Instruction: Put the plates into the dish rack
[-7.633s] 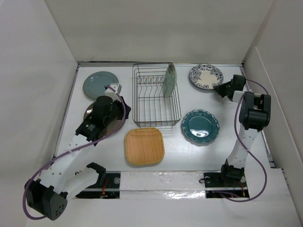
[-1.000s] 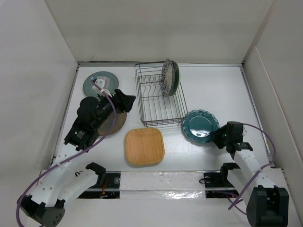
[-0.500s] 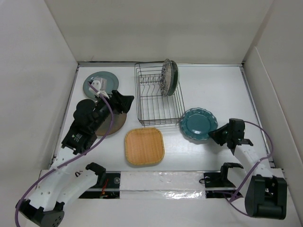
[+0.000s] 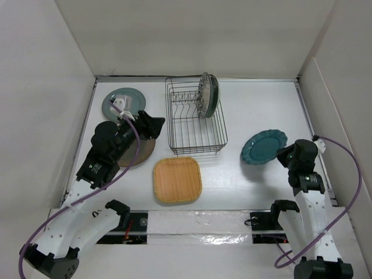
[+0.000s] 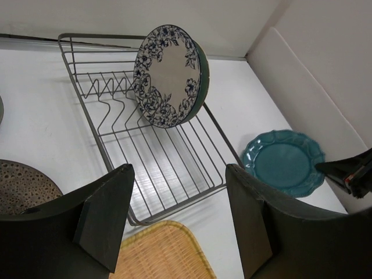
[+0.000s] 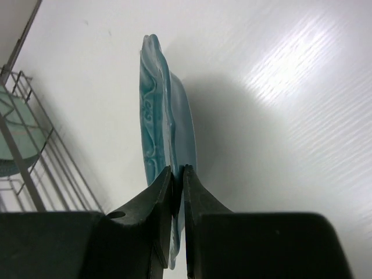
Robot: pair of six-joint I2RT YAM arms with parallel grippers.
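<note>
Right gripper (image 6: 178, 174) clamps dark teal scalloped plate (image 6: 152, 104) by its rim | we fear this edge-only hold lets it swing or slip | dish rack (image 4: 195, 131) tines could jar it loose

No writing, label, brand, number or sign could be read in any view. The blue marks around the white plate (image 5: 167, 75) standing in the dish rack (image 5: 151, 157) were flowers, not letters.

Count: 6 plates: grey-teal (image 4: 123, 103), brown (image 4: 145, 152), orange-tan square (image 4: 177, 179), dark teal scalloped (image 4: 264, 146), blue floral (image 4: 203, 96), pale mint (image 4: 215, 97); 1 dish rack (image 4: 196, 132).
</note>
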